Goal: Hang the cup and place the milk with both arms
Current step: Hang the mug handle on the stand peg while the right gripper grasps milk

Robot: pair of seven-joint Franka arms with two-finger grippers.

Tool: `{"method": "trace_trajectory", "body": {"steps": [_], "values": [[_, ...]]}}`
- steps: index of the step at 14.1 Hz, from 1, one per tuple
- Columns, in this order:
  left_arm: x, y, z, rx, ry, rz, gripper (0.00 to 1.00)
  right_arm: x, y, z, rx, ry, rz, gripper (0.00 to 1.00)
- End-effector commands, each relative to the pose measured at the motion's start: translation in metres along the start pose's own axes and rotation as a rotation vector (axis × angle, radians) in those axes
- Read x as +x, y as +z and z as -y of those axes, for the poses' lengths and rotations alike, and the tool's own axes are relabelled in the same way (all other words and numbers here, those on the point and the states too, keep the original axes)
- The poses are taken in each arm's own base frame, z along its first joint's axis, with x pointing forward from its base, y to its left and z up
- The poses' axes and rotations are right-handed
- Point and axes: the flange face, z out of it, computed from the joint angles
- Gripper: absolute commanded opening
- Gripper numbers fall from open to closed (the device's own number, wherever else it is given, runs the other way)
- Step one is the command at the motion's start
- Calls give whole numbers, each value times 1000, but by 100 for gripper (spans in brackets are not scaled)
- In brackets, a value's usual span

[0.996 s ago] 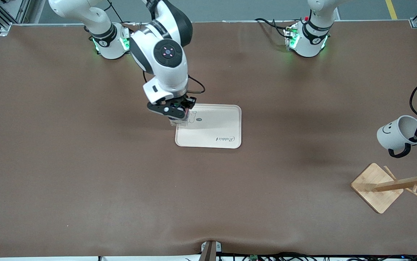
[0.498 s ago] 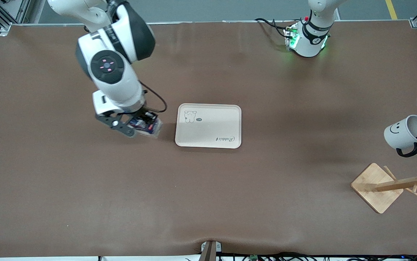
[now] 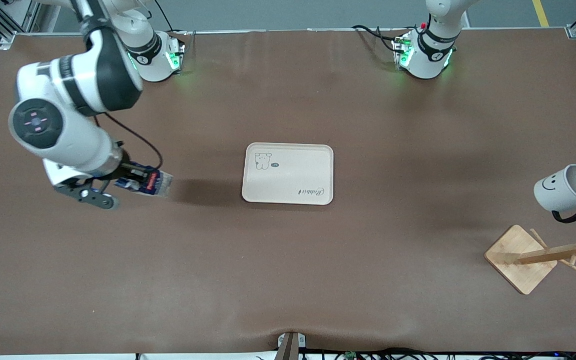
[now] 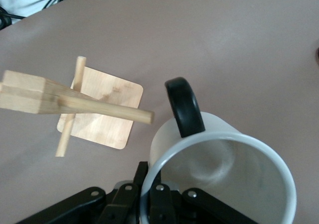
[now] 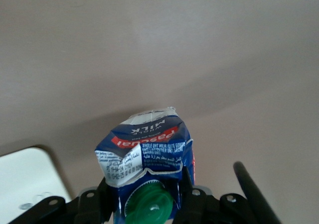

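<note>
Nearest the front camera, the wooden rack point(image 3: 523, 258) stands at the left arm's end of the table. Just above its pegs hangs the cup point(image 3: 560, 189), tilted, handle down, rim pinched in the closed left gripper point(image 4: 149, 201); the front and left wrist views show that grip. The tray point(image 3: 288, 173) lies mid-table. The right gripper point(image 5: 149, 204) clamps the milk point(image 3: 146, 183) over bare table toward the right arm's end; its green cap shows only from the right wrist.
</note>
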Motion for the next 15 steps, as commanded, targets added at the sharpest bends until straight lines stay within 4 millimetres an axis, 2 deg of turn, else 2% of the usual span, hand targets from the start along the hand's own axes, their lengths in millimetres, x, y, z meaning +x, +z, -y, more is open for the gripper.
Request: {"method": "trace_trajectory", "body": {"steps": [1, 4, 6, 9, 12, 13, 15], "values": [[3, -3, 13, -5, 20, -40, 0, 17, 23, -66, 14, -105, -6, 0], [5, -1, 18, 11, 16, -55, 0, 37, 64, -129, 47, -171, -34, 0], [4, 1, 20, 11, 14, -56, 0, 33, 87, -153, 59, -174, -31, 0], [1, 4, 23, 10, 9, -52, 0, 7, 122, -166, 67, -161, -44, 0], [-7, 2, 29, 13, 40, -51, 0, 1, 134, -170, 73, -154, -65, 0], [-10, 3, 31, 13, 65, -49, 0, 1, 135, -172, 74, -149, -63, 6], [-11, 3, 33, 15, 105, -48, 0, 2, 138, -177, 74, -142, -54, 27]]}}
